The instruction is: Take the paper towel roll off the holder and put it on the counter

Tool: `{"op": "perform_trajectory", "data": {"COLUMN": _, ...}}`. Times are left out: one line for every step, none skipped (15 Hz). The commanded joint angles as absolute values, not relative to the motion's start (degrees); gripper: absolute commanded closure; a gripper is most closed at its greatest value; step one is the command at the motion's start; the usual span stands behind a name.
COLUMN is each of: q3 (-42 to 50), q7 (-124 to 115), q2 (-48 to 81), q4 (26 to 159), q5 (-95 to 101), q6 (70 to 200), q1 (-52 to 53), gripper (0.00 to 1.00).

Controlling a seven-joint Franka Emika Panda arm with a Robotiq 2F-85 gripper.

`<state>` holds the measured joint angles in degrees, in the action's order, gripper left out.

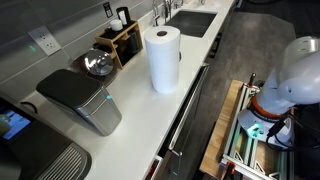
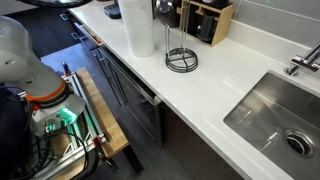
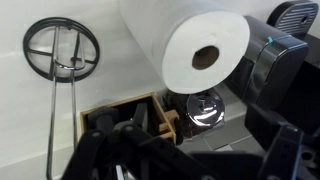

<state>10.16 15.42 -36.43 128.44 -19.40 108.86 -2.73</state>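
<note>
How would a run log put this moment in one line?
paper towel roll: upright on counter | holder: empty, beside roll | hand: open, holding nothing

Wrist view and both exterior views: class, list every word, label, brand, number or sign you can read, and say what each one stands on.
No text can be read in any view.
On the cups in the wooden box: any labels are too small to read.
On the lit screen: a blurred blue glow, no legible characters.
On the paper towel roll: plain white, no print visible.
</note>
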Motion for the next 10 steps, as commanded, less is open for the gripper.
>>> {"op": "perform_trajectory", "data": {"q3": 9.5, "q7": 16.3, "q2": -38.3, "q4": 123.0, "q5": -11.3, "q6": 99.4, "q1": -2.9, "gripper": 0.0}}
{"op": "perform_trajectory", "data": {"q3": 9.3, "q7": 16.8, "q2": -38.5, "q4": 121.5, "q5": -9.4, "q6": 97.5, "q1": -2.8, "gripper": 0.0}}
{"op": "perform_trajectory", "data": {"q3": 9.0, "q7": 16.8, "q2": -38.7, "q4": 120.1, "q5": -7.8, "q6": 95.8, "q1": -2.8, "gripper": 0.0}}
{"op": "perform_trajectory", "data": {"q3": 9.0, "q7": 16.9, "q2": -38.7, "q4": 118.8, "q5": -6.6, "q6": 94.1, "q1": -2.7, "gripper": 0.0}}
{"op": "perform_trajectory", "data": {"q3": 8.8, "q7": 17.0, "q2": -38.9, "q4": 118.0, "q5": -5.5, "q6": 93.5, "q1": -2.6, "gripper": 0.0}}
{"op": "perform_trajectory", "data": {"q3": 8.4, "q7": 16.1, "q2": -38.9, "q4": 117.6, "q5": -4.2, "q6": 94.1, "q1": -3.1, "gripper": 0.0}}
{"op": "perform_trajectory", "data": {"q3": 9.4, "q7": 16.0, "q2": -39.0, "q4": 118.6, "q5": -6.5, "q6": 95.5, "q1": -2.1, "gripper": 0.0}}
{"op": "perform_trajectory", "data": {"q3": 9.2, "q7": 16.0, "q2": -39.0, "q4": 118.1, "q5": -5.7, "q6": 95.4, "q1": -2.1, "gripper": 0.0}}
{"op": "perform_trajectory", "data": {"q3": 9.2, "q7": 16.0, "q2": -39.0, "q4": 117.8, "q5": -5.3, "q6": 95.4, "q1": -2.1, "gripper": 0.0}}
{"op": "perform_trajectory", "data": {"q3": 9.2, "q7": 16.0, "q2": -39.0, "q4": 117.7, "q5": -5.1, "q6": 95.4, "q1": -2.1, "gripper": 0.0}}
